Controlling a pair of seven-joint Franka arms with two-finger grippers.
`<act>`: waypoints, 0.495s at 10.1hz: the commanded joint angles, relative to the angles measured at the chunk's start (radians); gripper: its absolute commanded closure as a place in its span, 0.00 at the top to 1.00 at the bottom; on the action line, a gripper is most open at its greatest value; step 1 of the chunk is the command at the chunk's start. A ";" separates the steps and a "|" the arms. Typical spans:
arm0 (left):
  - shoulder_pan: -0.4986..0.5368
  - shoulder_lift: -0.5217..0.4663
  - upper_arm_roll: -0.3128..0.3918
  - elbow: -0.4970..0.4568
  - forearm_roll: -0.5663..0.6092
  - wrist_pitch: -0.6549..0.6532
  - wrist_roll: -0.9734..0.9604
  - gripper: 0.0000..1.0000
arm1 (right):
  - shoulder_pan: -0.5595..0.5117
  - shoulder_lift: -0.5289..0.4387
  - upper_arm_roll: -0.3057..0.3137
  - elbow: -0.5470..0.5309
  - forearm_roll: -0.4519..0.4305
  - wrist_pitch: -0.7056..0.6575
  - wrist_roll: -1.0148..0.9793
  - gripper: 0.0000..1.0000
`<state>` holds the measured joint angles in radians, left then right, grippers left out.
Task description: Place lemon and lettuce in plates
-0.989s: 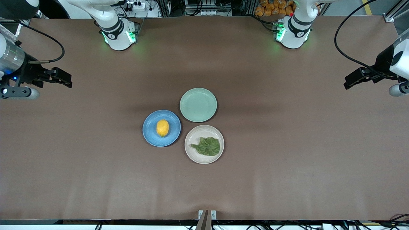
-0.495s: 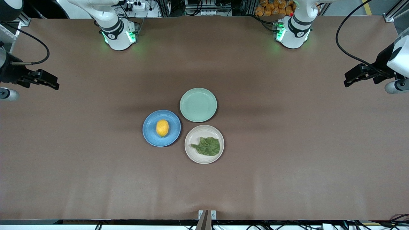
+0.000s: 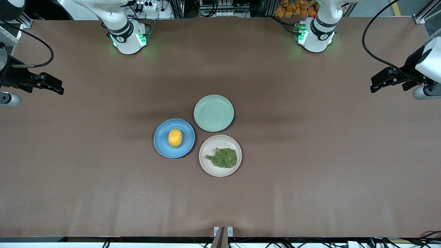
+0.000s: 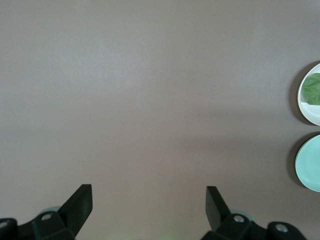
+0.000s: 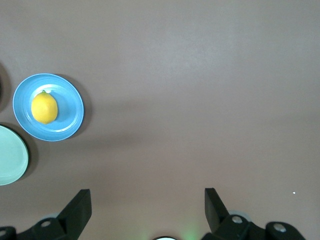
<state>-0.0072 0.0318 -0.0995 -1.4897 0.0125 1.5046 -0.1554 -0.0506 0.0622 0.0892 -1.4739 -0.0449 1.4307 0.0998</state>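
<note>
The lemon [image 3: 175, 138] lies in the blue plate [image 3: 162, 144] at the table's middle; both show in the right wrist view, lemon [image 5: 44, 108] on plate [image 5: 70, 117]. The lettuce [image 3: 224, 157] lies in the cream-white plate [image 3: 206, 163], nearer the front camera; in the left wrist view the lettuce [image 4: 314, 89] and plate [image 4: 306, 107] are cut by the frame edge. My right gripper [image 3: 57, 88] is open and empty, up over the right arm's end of the table [image 5: 148, 200]. My left gripper [image 3: 377, 84] is open and empty over the left arm's end [image 4: 149, 197].
A pale mint-green plate [image 3: 213, 113] sits empty, close to both other plates, farther from the front camera. It shows in the left wrist view [image 4: 311, 162] and right wrist view [image 5: 10, 155]. A small bracket [image 3: 223, 231] sits at the table's near edge.
The right gripper pulled back toward its table end over the last second, then settled. The left gripper turned slightly. Lemon and lettuce have not moved.
</note>
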 commanded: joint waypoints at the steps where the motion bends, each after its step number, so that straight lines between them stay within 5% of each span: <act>1: 0.009 -0.012 -0.005 0.005 0.001 -0.018 0.030 1.00 | -0.020 -0.032 0.015 -0.031 -0.019 0.004 0.005 1.00; 5: 0.006 -0.010 -0.011 0.006 0.001 -0.018 0.027 1.00 | -0.022 -0.068 0.017 -0.077 -0.021 0.080 -0.003 1.00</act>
<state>-0.0072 0.0310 -0.1015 -1.4895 0.0125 1.5046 -0.1552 -0.0530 0.0339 0.0890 -1.5162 -0.0470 1.4814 0.0998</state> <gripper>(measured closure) 0.000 0.000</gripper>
